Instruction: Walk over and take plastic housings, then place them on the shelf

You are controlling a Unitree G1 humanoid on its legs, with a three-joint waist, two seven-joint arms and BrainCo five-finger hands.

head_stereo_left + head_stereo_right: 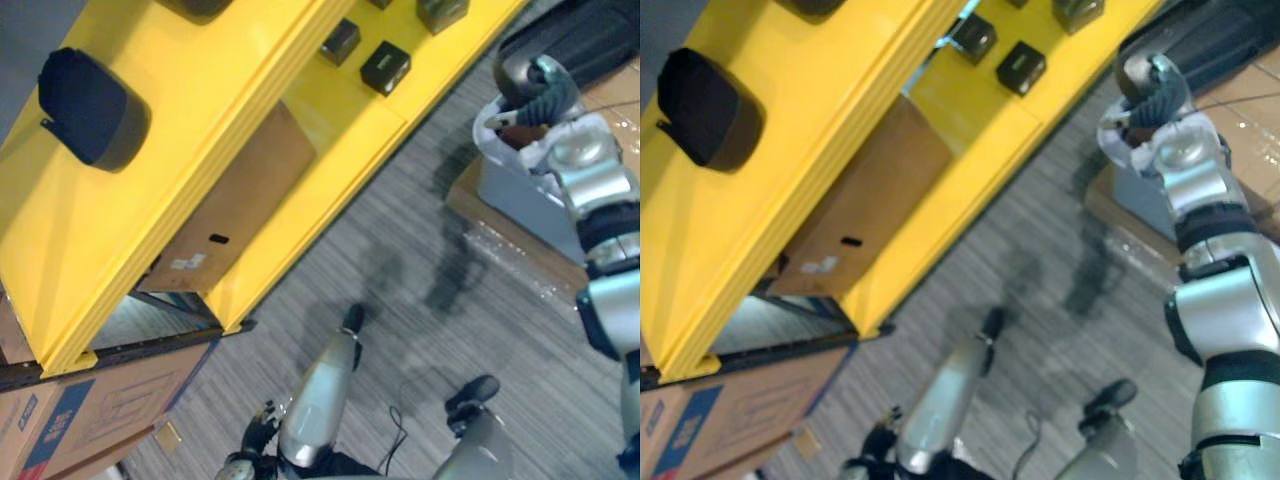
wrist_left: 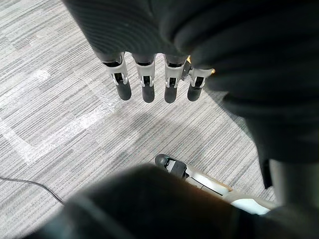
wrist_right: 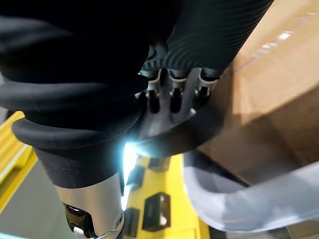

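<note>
My right hand [image 1: 537, 88] is raised over a grey bin [image 1: 520, 192], at the far right. In the right wrist view its fingers [image 3: 172, 94] curl round a dark rounded plastic housing [image 3: 169, 128], just above the bin's rim [image 3: 249, 205]. The yellow shelf [image 1: 190, 120] slants across the left and top. On it lie a large dark rounded housing [image 1: 90, 108] and small black housings [image 1: 385, 67]. My left hand [image 1: 258, 430] hangs low by the floor, its fingers [image 2: 144, 85] straight with nothing in them.
A brown cardboard box [image 1: 235, 205] stands under the shelf's top board. More cartons [image 1: 90, 410] sit at the lower left. The bin rests on flat cardboard [image 1: 510, 255]. Grey carpet [image 1: 400, 260] lies between shelf and bin.
</note>
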